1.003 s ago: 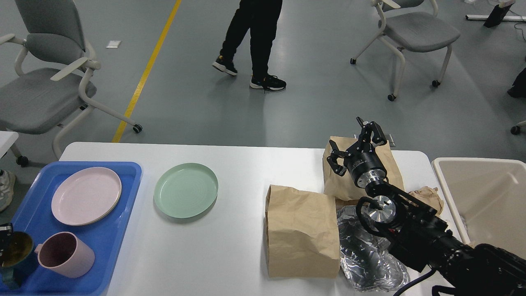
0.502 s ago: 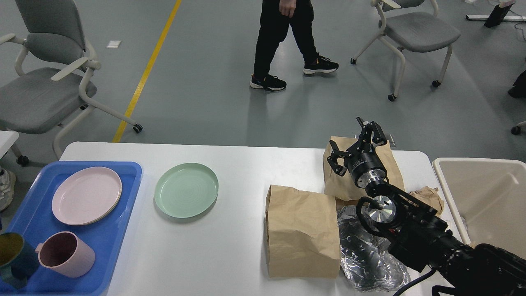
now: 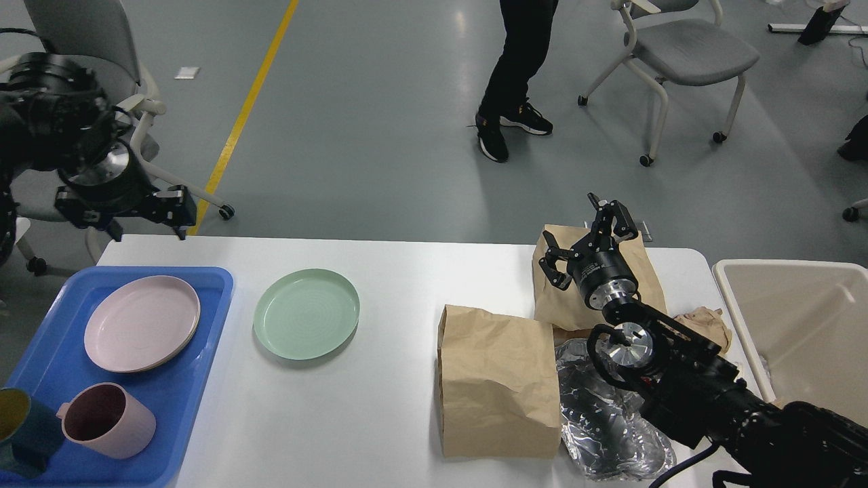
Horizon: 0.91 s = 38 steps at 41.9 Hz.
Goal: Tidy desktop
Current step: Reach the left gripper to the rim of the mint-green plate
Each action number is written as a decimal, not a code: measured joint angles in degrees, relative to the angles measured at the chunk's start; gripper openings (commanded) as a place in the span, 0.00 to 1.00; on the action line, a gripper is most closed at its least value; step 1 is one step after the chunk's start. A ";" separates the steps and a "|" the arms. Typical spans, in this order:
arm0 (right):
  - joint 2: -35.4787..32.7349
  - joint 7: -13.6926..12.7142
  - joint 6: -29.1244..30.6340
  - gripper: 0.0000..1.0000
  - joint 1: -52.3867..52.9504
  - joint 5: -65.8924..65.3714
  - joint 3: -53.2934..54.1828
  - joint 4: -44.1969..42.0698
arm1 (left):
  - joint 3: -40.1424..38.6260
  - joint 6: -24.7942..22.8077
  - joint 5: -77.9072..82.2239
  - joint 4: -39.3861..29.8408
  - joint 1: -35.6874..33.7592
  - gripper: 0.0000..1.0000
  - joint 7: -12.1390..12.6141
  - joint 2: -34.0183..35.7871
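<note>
The white desktop (image 3: 400, 400) carries a green plate (image 3: 306, 313), a flat brown paper bag (image 3: 498, 379), a second paper bag (image 3: 647, 271) behind it, crumpled foil (image 3: 603, 420) and a brown paper wad (image 3: 708, 320). At the left, a blue tray (image 3: 218, 279) holds a pink plate (image 3: 142, 323), a pink cup (image 3: 105, 420) and a dark teal cup (image 3: 17, 427). My right gripper (image 3: 584, 234) hovers open and empty over the far bag. My left gripper (image 3: 125, 213) is raised beyond the table's far left corner, open and empty.
A beige bin (image 3: 800, 318) stands against the table's right end. Grey wheeled chairs sit at the far left (image 3: 68, 149) and far right (image 3: 692, 54). A person in black (image 3: 519, 61) walks on the floor behind the table.
My left arm has left the teal cup on the tray and swung up to the far left corner. The person has walked to the right. The right arm is still.
</note>
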 measured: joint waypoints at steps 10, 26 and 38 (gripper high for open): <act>0.00 0.00 -0.02 1.00 0.00 -0.01 0.00 -0.01 | -1.30 0.00 0.19 -6.27 -10.21 0.89 0.20 -5.82; 0.00 0.00 -0.02 1.00 0.00 -0.01 0.00 -0.03 | -2.37 0.01 -0.25 -9.52 -6.95 0.89 0.12 -9.85; -0.02 0.00 -0.02 1.00 0.00 0.00 0.00 -0.02 | -5.43 15.79 -0.18 -8.51 5.76 0.89 0.35 -8.63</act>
